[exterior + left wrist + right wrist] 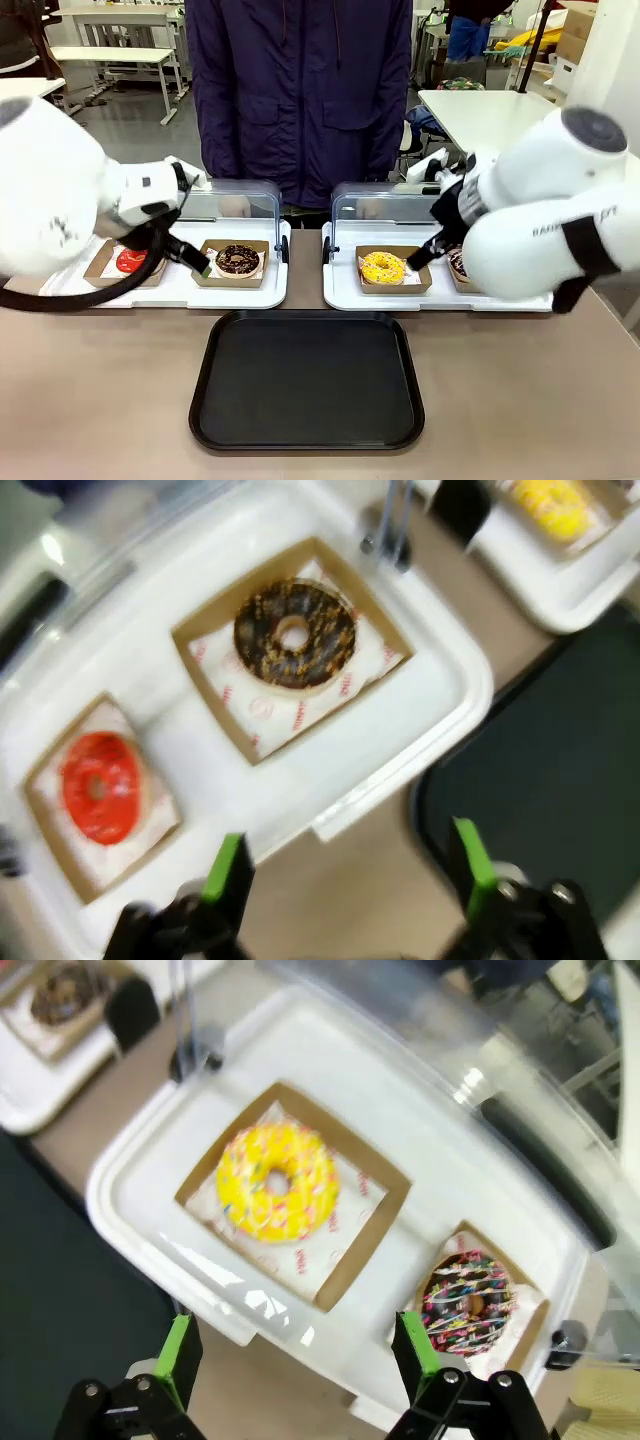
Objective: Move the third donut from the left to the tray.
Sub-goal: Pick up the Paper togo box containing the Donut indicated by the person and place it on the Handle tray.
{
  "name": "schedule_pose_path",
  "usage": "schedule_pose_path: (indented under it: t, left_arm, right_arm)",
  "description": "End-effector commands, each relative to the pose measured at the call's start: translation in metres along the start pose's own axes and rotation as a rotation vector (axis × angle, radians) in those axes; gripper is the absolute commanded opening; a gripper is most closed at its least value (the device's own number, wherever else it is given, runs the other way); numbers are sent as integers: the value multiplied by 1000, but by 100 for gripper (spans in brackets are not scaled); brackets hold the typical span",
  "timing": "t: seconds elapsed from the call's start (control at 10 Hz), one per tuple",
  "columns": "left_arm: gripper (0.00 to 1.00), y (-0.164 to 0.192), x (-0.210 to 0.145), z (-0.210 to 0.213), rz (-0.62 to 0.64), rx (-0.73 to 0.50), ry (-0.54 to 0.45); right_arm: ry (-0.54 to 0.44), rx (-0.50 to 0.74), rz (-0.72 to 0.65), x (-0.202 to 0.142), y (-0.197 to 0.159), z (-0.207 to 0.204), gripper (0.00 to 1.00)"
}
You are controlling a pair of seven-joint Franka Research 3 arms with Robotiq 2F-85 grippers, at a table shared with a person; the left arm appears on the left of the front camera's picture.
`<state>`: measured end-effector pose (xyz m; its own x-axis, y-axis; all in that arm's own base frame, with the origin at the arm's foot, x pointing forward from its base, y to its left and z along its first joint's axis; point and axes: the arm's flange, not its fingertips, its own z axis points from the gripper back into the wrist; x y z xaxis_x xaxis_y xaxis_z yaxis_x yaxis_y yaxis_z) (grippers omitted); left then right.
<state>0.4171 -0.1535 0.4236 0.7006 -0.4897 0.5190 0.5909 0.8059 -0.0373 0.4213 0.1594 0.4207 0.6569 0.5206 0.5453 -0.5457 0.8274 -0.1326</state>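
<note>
Two white rectangular plastic trays with clear domed lids raised at the back stand side by side across the table from the robot. A large flat black plastic tray (pixel 307 380) with rounded corners and a raised rim lies bare just in front of them, at the middle.

The yellow-glazed ring donut (pixel 277 1181) with light sprinkles sits in a shallow brown cardboard holder (pixel 372 1222) on the left half of the right-hand white tray (pixel 345 290). Beside it, partly behind the right arm in the front view, is a dark donut with coloured sprinkles (pixel 468 1302).

The left-hand white tray (pixel 180 290) carries a red-glazed donut (pixel 100 787) and a chocolate-brown donut (pixel 294 633), each in its own holder.

The right gripper (pixel 296 1352) hangs above the near rim of the right-hand white tray, close to the yellow donut, with jaws spread wide and nothing between them. The left gripper (pixel 350 865) hangs over the near edge of the left-hand white tray, its jaws likewise wide apart and empty.

A person in a dark blue jacket (pixel 300 90) stands at the far side.
</note>
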Motion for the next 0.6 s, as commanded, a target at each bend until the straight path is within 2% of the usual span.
schedule_pose_path:
  t: [0.0, 0.2, 0.5]
  left_arm:
    - [100, 62, 21, 53, 6, -129, 11]
    - [100, 125, 19, 96, -94, -291, 19]
    - [100, 220, -30, 136, -243, -452, -104]
  right_arm:
    - [-35, 62, -32, 19, -44, 46, 100]
    - [-111, 126, -92, 1, -109, 96, 100]
    - [-272, 298, -84, -67, -198, 139, 100]
